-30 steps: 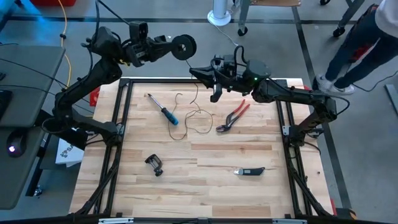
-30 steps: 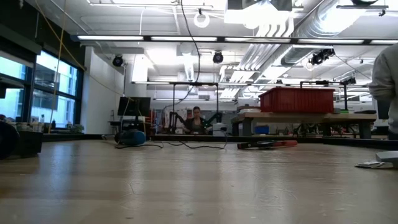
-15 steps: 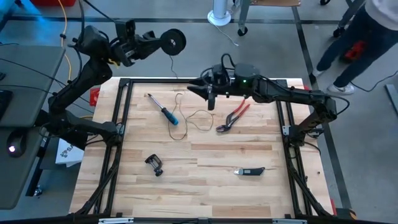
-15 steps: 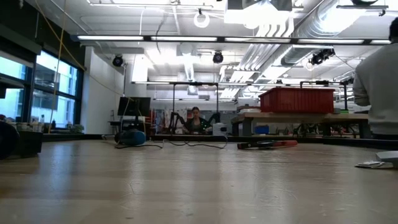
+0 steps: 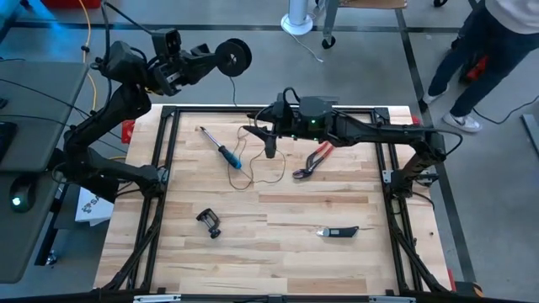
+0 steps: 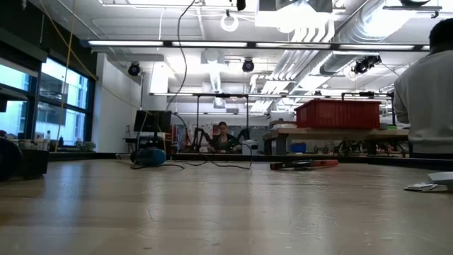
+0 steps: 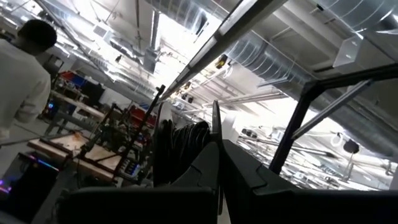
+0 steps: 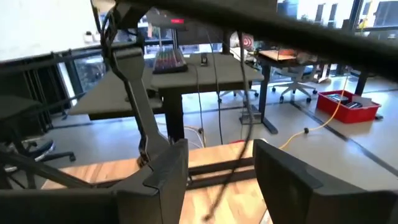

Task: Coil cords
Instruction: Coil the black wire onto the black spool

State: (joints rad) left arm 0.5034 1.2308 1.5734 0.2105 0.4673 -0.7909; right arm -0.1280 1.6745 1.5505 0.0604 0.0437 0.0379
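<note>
Two arms work at the table's [image 5: 278, 252] 12 o'clock edge. Left end effector [image 5: 210, 61], clamped shut on the reel [image 5: 235, 55], holds it in the air past the 11 o'clock corner. From it the cord [image 5: 263, 164] hangs to loops on the table between the screwdriver [image 5: 221, 148] and pliers [image 5: 316, 157]. Right end effector [image 5: 269, 148], fingers apart and holding nothing, hovers above those loops.

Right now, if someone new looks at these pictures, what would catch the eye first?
First, the left tool, raised beyond the table's far left corner, shut on a round black reel. A thin dark cord trails from it and lies in loose loops on the wooden table, between the blue-handled screwdriver and the red pliers. The right tool hangs open over those loops.
</note>
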